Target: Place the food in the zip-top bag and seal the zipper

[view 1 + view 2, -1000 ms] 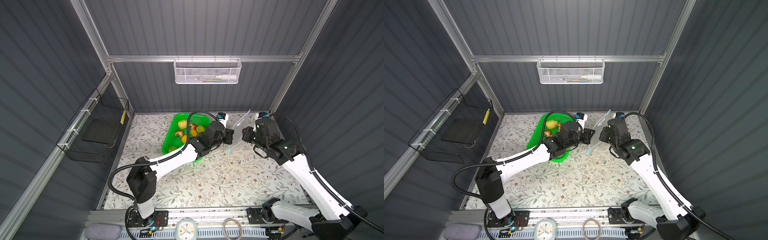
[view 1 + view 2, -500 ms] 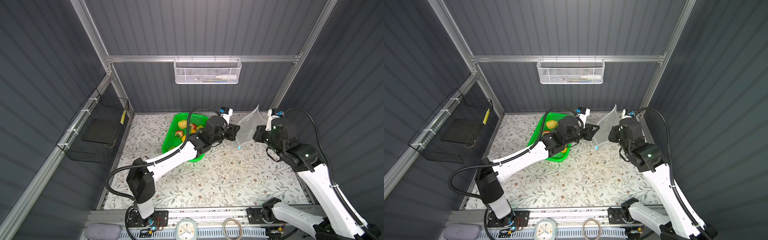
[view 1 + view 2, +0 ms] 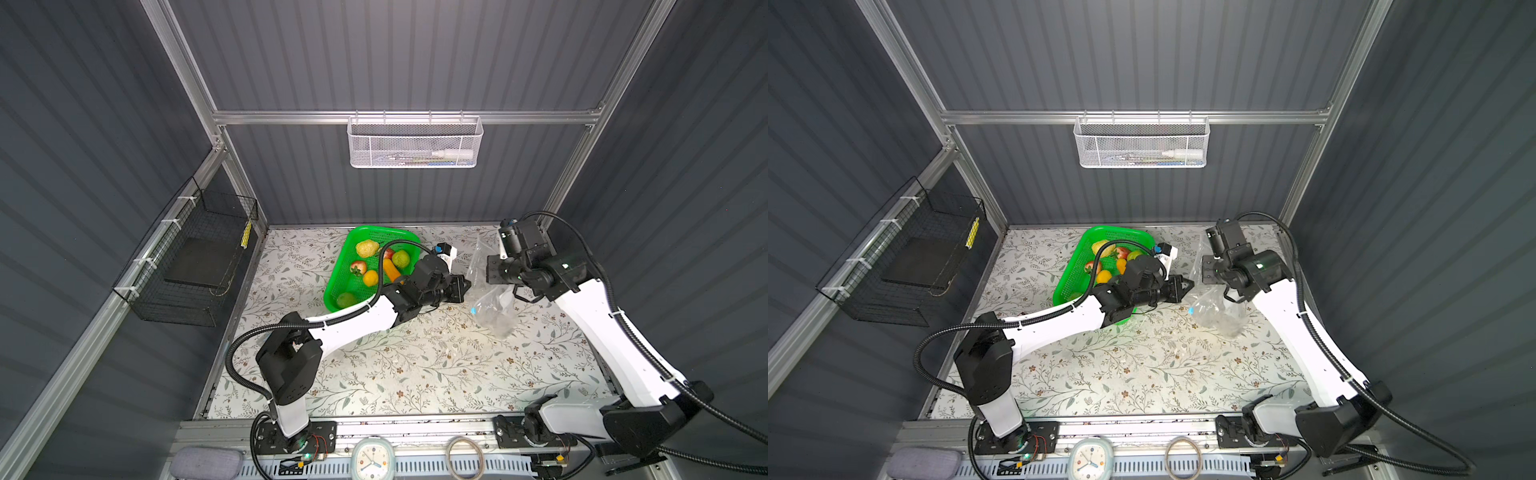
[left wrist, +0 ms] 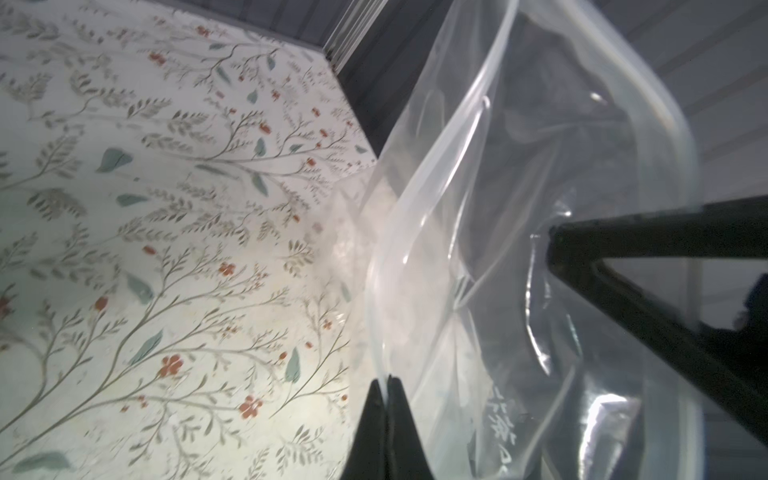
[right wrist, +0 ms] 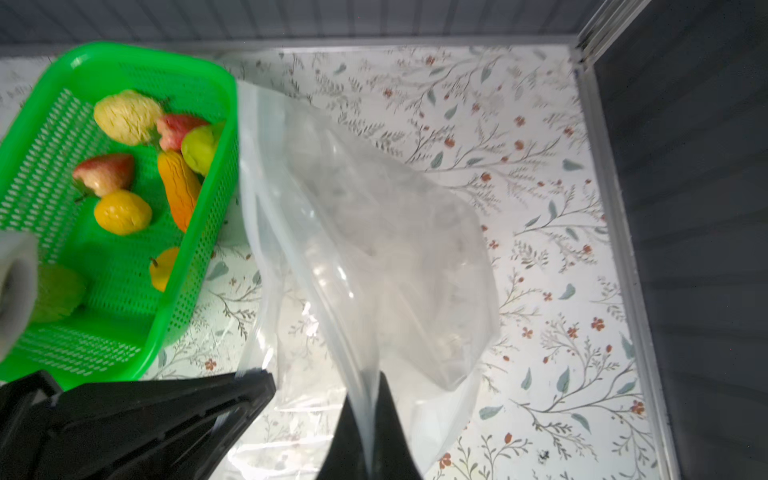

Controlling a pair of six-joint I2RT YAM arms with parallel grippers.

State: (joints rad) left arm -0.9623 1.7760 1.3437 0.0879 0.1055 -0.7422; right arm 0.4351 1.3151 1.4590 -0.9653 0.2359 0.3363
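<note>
left wrist, left pincer: the left pincer [image 4: 388, 388] is clamped tight on one lip of the zip-top bag [image 4: 478, 257], with thin film nipped between its tips
left wrist, bag mouth: from those tips the clear lip bows out toward the right pincer [image 4: 559, 243], which meets the opposite lip; holding the two lips apart looks meant to keep the mouth gaping
right wrist, right pincer: its tips are pressed together on the far lip, with film running straight out of them; the bag's body sags ahead of it onto the counter [image 5: 540, 208]
right wrist, food: the food [image 5: 124, 116] lies in the green basket [image 5: 158, 58], just beyond the left pincer and beside the bag; nothing coloured shows inside the bag
both top views, layout: the two pincers face each other with the bag's mouth raised between them and its body slumped on the counter below
both top views, zipper: the zipper [image 3: 473, 310] shows only by its blue slider tab, just below the left pincer's tips at one end of the open mouth
step, as judged: the mouth is held ready; loading not begun, sealing far off
risk: with both pincers holding lips, one must let go to fetch food, and the limp film may fall shut
</note>
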